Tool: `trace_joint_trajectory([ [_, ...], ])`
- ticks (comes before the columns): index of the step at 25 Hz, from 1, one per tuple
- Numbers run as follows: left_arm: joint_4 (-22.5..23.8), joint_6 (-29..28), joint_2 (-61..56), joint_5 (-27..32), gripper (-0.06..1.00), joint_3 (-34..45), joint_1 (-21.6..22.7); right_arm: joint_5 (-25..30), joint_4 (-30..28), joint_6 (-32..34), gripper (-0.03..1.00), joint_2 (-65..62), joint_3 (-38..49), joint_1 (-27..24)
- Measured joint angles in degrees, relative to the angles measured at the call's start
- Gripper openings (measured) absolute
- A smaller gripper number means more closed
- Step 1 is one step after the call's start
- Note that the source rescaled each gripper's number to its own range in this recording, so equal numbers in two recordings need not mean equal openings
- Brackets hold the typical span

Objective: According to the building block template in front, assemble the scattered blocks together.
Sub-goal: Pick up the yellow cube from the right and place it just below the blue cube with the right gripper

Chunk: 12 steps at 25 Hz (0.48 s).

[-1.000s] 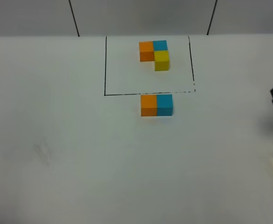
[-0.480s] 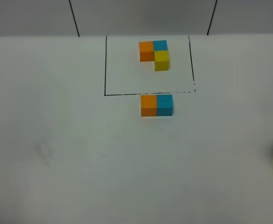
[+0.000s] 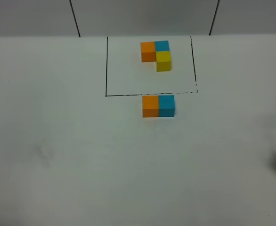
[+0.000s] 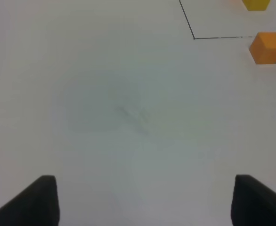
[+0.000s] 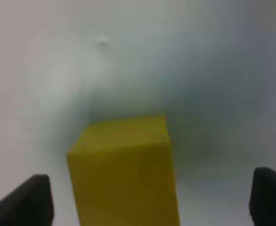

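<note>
Pretty sure this is a robotics lab bench: plain white tabletop (image 3: pixel 72 155), a building block template (image 3: pixel 156 55) boxed in by drawn black lines (image 3: pixel 106 66) at the far side, bare grey wall panels (image 3: pixel 142 16) behind.

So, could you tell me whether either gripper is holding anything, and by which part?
Nothing is held. The right gripper stands open around the yellow cube without touching it; the left gripper is open and empty.

We see soft, even light across the white surface (image 3: pixel 81 165). In the right wrist view the yellow cube (image 5: pixel 124 174) is badly blurred, with a grey shadow lying around it on the surface.
</note>
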Motion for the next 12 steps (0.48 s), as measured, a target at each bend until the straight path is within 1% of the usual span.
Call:
trace_joint_trajectory([
  [3,0.0,0.0,0.0,0.0,0.7,0.0,0.0,-1.32,0.13,-0.12,0.8,2.09,0.12,0.0],
  [6,0.0,0.0,0.0,0.0,0.7,0.0,0.0,-1.4,0.19,-0.12,0.79,3.07,0.12,0.0],
  [8,0.0,0.0,0.0,0.0,0.7,0.0,0.0,-1.09,0.38,-0.12,0.74,3.19,0.12,0.0],
  [10,0.0,0.0,0.0,0.0,0.7,0.0,0.0,-0.83,0.82,-0.12,0.6,3.19,0.12,0.0],
  [11,0.0,0.0,0.0,0.0,0.7,0.0,0.0,-0.57,1.24,-0.12,0.46,3.21,0.12,0.0],
  [12,0.0,0.0,0.0,0.0,0.7,0.0,0.0,-0.32,1.64,-0.12,0.3,3.25,0.12,0.06],
])
